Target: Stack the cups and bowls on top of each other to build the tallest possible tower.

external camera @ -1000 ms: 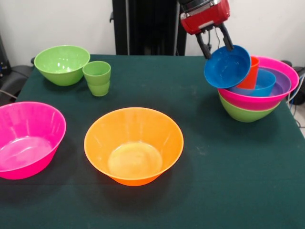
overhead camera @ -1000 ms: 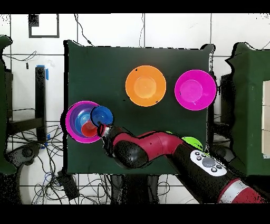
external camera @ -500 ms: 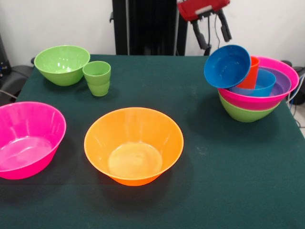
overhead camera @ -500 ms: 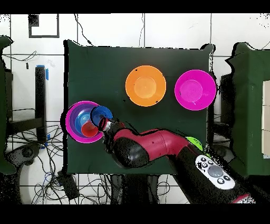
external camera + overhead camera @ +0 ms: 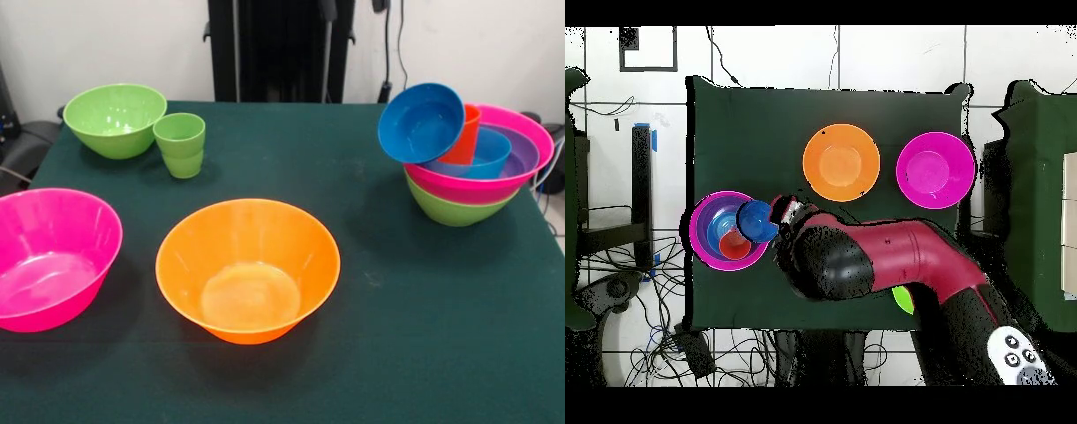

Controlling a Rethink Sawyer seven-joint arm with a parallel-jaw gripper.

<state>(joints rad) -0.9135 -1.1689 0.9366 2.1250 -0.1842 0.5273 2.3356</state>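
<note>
In the front view, the tower [image 5: 477, 168] stands at the right side of the dark green worktop [image 5: 380, 353]: a green bowl at its base, a wide pink bowl nested in it, then the shallow purple bowl and a blue bowl inside. The orange-red cup [image 5: 463, 134] stands in that nest, and the second blue bowl [image 5: 421, 122] leans tilted against it, resting on the pink rim with its opening facing the camera. The big orange bowl [image 5: 248, 268] sits near the middle, the other pink bowl [image 5: 51, 257] at the left edge, and a green bowl [image 5: 115, 118] at the far left with the light green cup [image 5: 181, 144] just beside it. Only the tips of the end effector show here, at the top edge. In the overhead view, the tower [image 5: 725, 231] lies at the left of the worktop [image 5: 765, 130], the tilted blue bowl [image 5: 755, 220] on its right rim. The red and black arm [image 5: 885, 262] reaches up from the bottom right, its end effector [image 5: 785, 211] just beside that blue bowl; it is open. The orange bowl [image 5: 841, 161] and pink bowl [image 5: 935, 169] sit apart above the arm.
</note>
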